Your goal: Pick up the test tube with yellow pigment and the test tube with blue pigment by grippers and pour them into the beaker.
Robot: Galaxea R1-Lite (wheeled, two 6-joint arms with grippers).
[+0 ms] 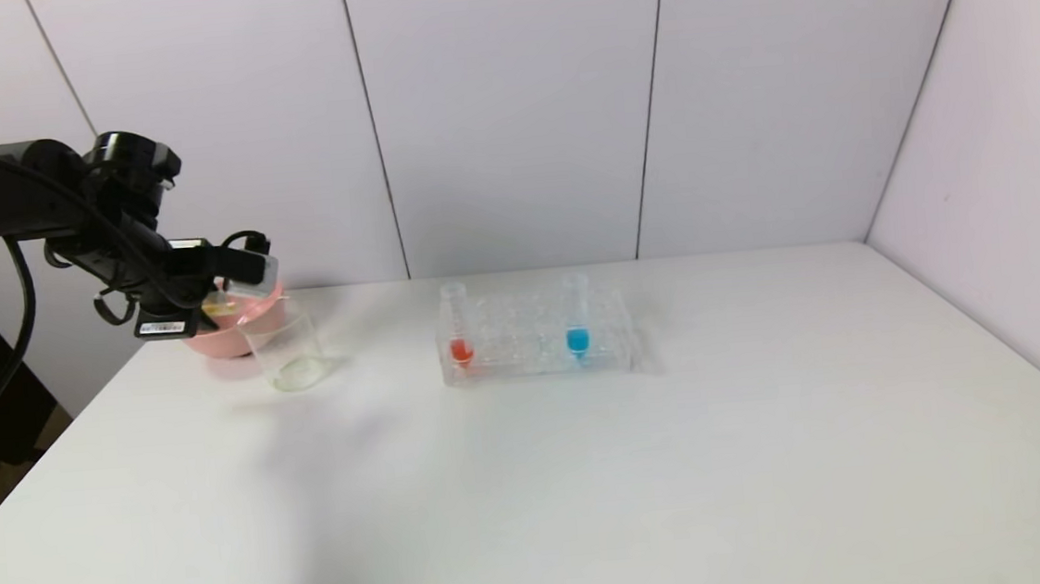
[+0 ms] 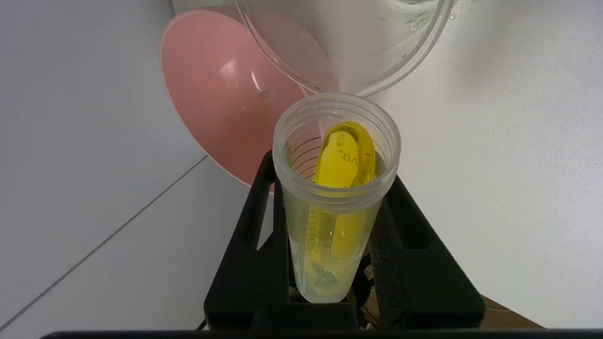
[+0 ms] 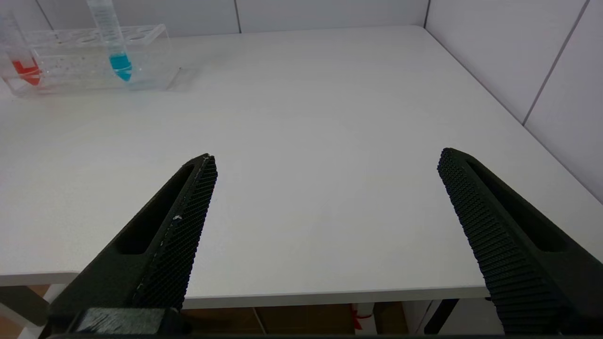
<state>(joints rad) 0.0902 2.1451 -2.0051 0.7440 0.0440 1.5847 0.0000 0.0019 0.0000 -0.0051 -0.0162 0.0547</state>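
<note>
Left gripper [image 1: 244, 269], left of frame, clamps the yellow tube [image 2: 335, 188], tipped nearly flat over the beaker [image 1: 286, 352]; liquid not yet out. Blue tube [image 1: 576, 317] waits in rack [image 1: 533, 337], centre. Right gripper [image 3: 325, 212] gapes wide, holding nothing, above the table [image 3: 330, 117].

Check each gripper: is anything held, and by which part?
The left gripper clamps the test tube with yellow pigment around its middle, tilted toward the beaker. The right gripper is open and holds nothing.
</note>
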